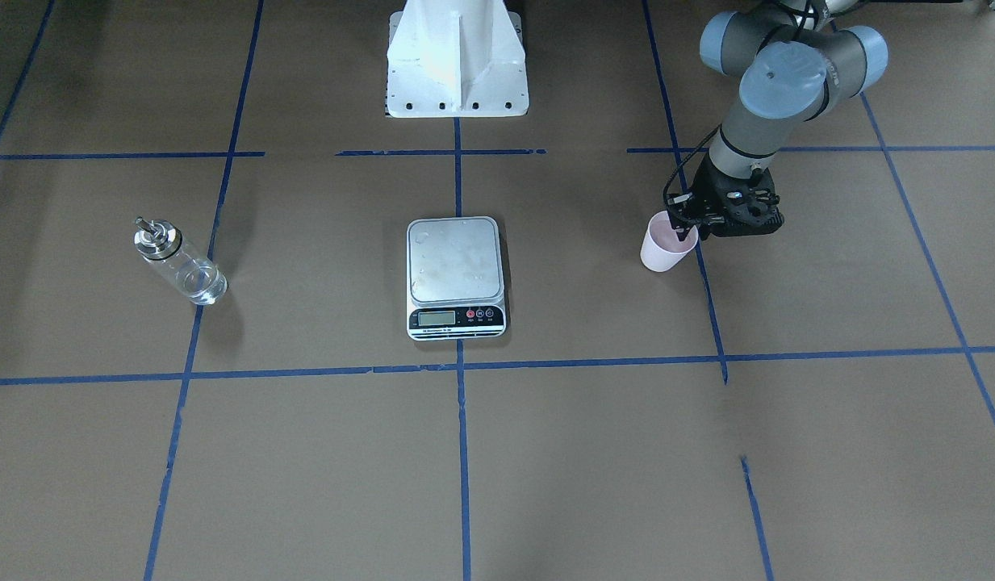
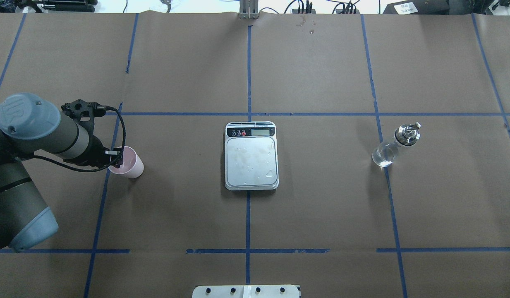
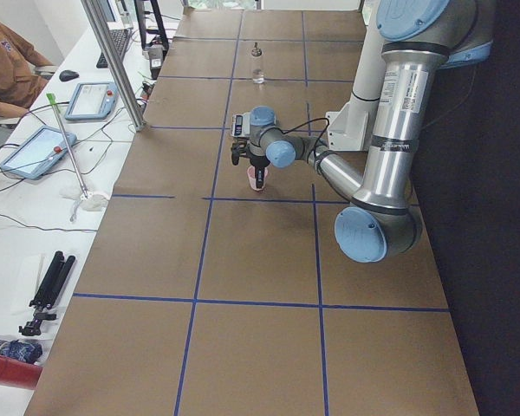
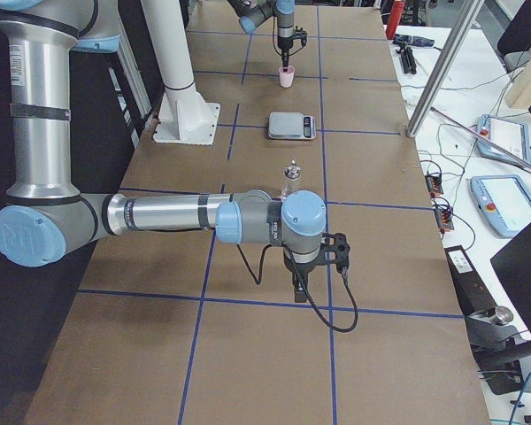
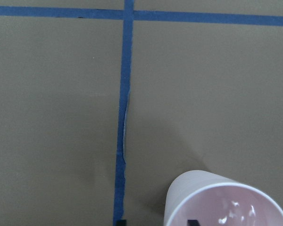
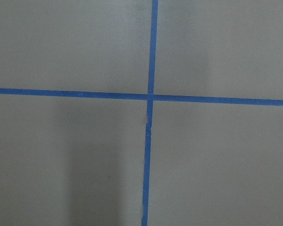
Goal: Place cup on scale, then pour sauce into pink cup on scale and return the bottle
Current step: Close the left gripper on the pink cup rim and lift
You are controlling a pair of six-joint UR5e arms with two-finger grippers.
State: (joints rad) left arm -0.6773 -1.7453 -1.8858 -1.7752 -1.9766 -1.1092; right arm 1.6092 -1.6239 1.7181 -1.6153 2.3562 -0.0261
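Here the small pale pink tapered cup (image 1: 662, 252) stands on open brown worktop (image 1: 578, 452), well apart from the silver square scale (image 1: 455, 262); our left tool (image 1: 687, 233), partly spread and closing, straddles its rim. The right tool (image 4: 299, 285) is empty above the worktop; whether it is open or shut we cannot tell.

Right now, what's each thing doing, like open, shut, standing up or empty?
Pink cup: upright on the table, not on the scale.
Scale: platform bare, nothing on it.
Glass bottle: upright, untouched.
Left gripper: partly open, closing, straddling the cup's rim.
Right gripper: empty; open or shut, cannot tell.
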